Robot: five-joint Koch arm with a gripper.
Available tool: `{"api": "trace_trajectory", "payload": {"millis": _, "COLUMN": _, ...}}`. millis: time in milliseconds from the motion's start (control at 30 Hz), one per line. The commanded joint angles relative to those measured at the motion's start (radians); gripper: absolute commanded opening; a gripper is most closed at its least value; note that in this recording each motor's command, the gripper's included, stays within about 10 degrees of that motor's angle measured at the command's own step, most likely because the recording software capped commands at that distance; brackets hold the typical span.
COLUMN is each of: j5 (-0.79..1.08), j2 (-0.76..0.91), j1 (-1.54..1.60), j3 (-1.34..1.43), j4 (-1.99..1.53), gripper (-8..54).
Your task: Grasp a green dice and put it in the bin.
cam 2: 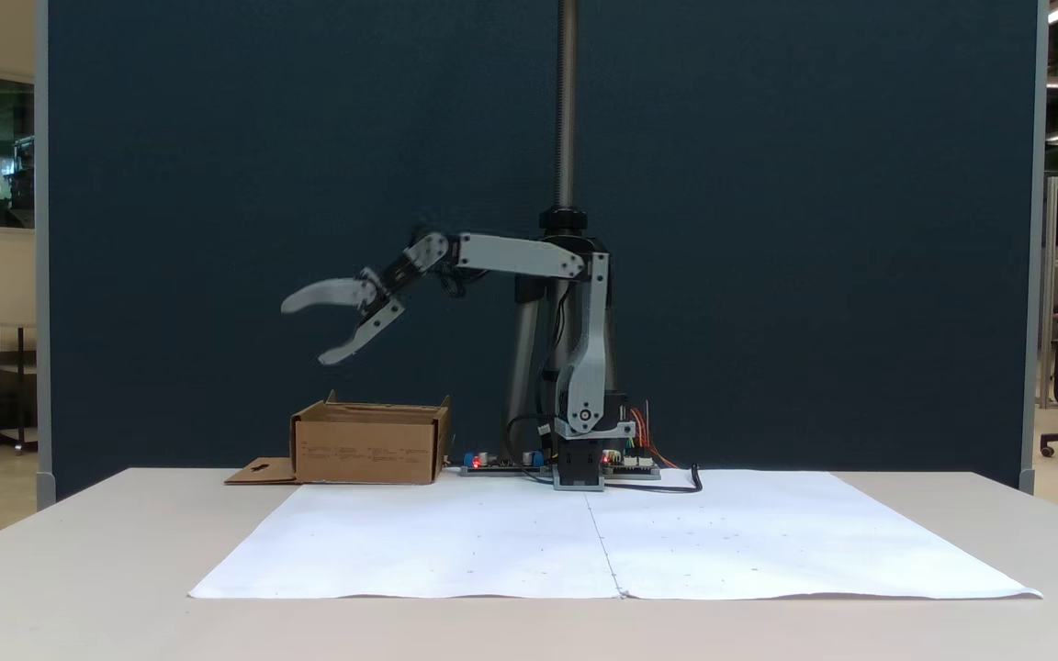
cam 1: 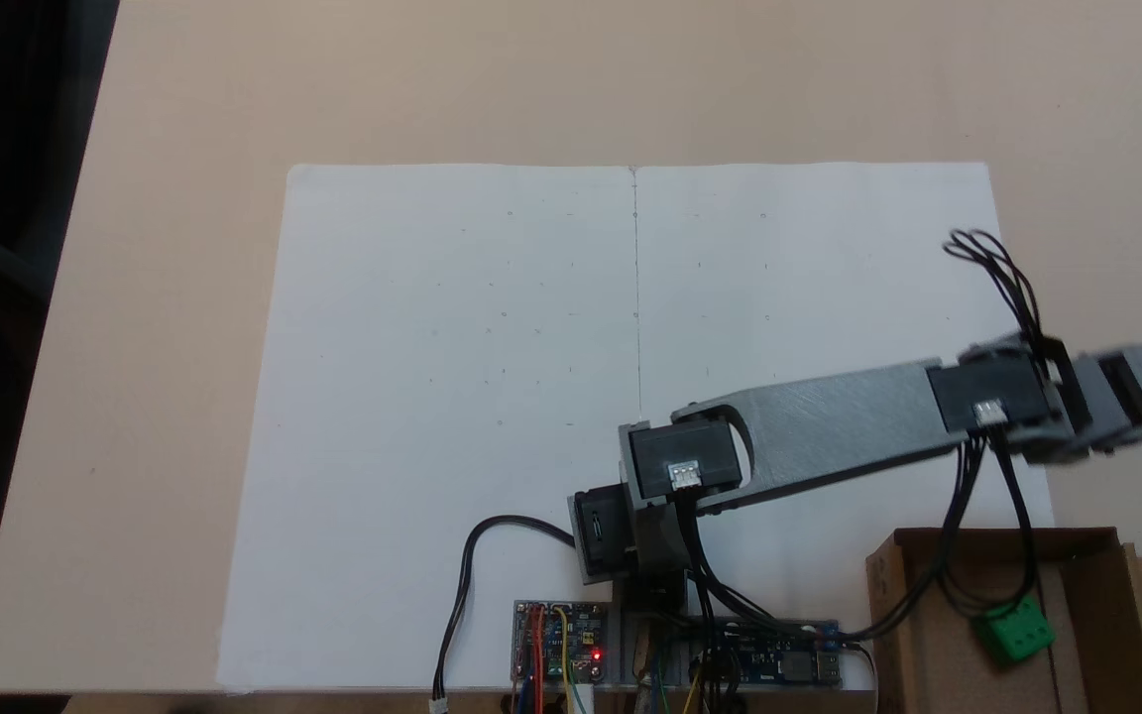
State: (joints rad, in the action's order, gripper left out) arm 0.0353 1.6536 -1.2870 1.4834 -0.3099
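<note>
Above the bin (cam 2: pixel 370 445), in a fixed view, we see the gripper (cam 2: pixel 302 331) raised in the air, its two pale jaws partly open with nothing between them. From above, we find the green dice (cam 1: pixel 1014 629) lying inside the bin (cam 1: pixel 1096 585), on its cardboard floor, under the arm's dangling black cables (cam 1: pixel 968 516). We see the box standing just beside the white paper sheet (cam 1: pixel 452 397) on the table (cam 1: pixel 174 297), near the arm's base and its circuit boards (cam 1: pixel 561 645).

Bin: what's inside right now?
The green dice lies inside the bin; cables cross above. The side view shows only the bin's walls; its floor is hidden behind them.
</note>
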Motion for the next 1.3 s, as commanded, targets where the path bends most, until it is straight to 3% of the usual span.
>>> {"api": "trace_trajectory", "payload": {"millis": 0, "j5": -0.160, "j2": 0.091, "j1": 0.130, "j3": -0.052, "j4": 0.051, "gripper": 40.4}}
{"api": "trace_trajectory", "payload": {"millis": 600, "j5": -0.183, "j2": 0.173, "j1": 1.020, "j3": -0.011, "j4": 0.049, "gripper": 44.3}}
{"api": "trace_trajectory", "payload": {"millis": 833, "j5": -0.183, "j2": 0.342, "j1": 1.241, "j3": 0.235, "j4": 0.061, "gripper": 44.4}}
{"api": "trace_trajectory", "payload": {"millis": 1267, "j5": -0.100, "j2": 0.640, "j1": 1.351, "j3": 0.868, "j4": 0.495, "gripper": 45.0}}
